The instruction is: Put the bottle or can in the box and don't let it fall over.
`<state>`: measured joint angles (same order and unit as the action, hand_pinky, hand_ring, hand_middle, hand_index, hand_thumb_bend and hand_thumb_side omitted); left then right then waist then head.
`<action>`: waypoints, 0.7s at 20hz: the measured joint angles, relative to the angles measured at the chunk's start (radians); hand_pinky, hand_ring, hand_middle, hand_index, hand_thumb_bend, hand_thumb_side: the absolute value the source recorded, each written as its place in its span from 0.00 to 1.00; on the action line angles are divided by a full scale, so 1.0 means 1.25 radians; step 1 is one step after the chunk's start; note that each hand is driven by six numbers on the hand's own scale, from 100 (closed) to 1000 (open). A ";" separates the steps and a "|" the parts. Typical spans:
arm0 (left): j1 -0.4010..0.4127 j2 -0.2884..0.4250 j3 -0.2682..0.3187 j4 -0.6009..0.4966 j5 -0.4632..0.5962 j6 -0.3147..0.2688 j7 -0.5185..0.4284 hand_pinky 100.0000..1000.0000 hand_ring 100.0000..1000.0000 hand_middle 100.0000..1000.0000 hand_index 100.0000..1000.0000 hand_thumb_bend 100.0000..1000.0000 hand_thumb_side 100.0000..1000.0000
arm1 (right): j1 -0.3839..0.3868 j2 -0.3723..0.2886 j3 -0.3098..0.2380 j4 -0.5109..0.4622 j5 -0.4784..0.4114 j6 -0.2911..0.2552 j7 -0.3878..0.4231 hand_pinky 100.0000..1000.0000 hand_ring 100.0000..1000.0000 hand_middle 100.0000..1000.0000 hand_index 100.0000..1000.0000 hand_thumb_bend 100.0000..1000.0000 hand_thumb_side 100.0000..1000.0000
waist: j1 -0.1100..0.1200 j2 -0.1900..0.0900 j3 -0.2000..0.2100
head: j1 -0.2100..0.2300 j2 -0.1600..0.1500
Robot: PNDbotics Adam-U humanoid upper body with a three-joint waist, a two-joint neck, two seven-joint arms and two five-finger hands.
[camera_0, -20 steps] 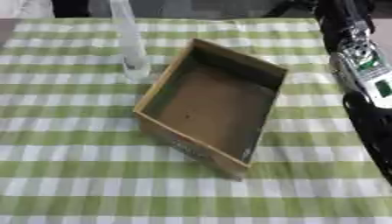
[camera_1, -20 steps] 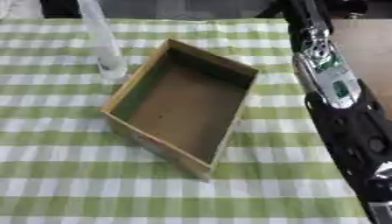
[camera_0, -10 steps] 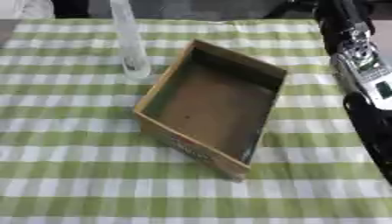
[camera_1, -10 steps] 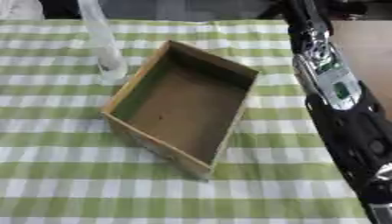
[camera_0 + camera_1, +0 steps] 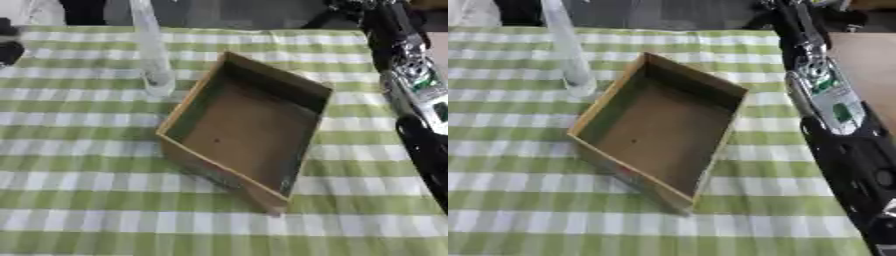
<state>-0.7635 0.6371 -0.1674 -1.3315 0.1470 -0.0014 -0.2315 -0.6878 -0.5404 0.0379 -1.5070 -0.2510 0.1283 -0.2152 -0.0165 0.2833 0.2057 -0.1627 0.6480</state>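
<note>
- Along the right edge of both views you have the right arm (image 5: 833,107), black with a silver section and a green-marked panel, running from the top of the picture down to the lower right corner.
- Your right hand itself does not show in either view; only the arm does, so nothing can be said about its fingers.
- At the left edge of the left eye view, near the top, a small dark shape (image 5: 9,47) shows; you cannot tell whether it is part of your left hand, and the right eye view does not show it at all.
- Just left of the arm sits the cardboard box (image 5: 249,132), open side up, turned at an angle to the stripes of the cloth, with one corner pointing toward you.
- Inside, the box shows a bare brown floor with a small dark speck on it.
- Just beside the box's far left wall stands the clear bottle (image 5: 150,50), tall and slim, upright on the cloth and outside the box; whether it touches the wall is not clear.
- Under everything lies the green and white checked tablecloth (image 5: 527,200).
- The right eye view shows more of the arm's lower dark part and a brown surface (image 5: 866,65) past the cloth's right edge.
</note>
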 measured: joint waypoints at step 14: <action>-0.090 -0.055 -0.027 0.105 -0.103 -0.021 -0.047 0.99 0.78 0.82 0.89 0.57 0.52 | -0.006 0.004 0.002 0.002 0.000 0.003 0.004 0.89 0.79 0.86 0.85 0.00 0.70 | -0.002 0.011 -0.006 | 0.017 -0.013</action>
<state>-0.8764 0.5689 -0.2008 -1.2000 0.0178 -0.0272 -0.2898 -0.6956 -0.5353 0.0409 -1.5041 -0.2510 0.1323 -0.2107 -0.0194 0.2971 0.1978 -0.1419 0.6320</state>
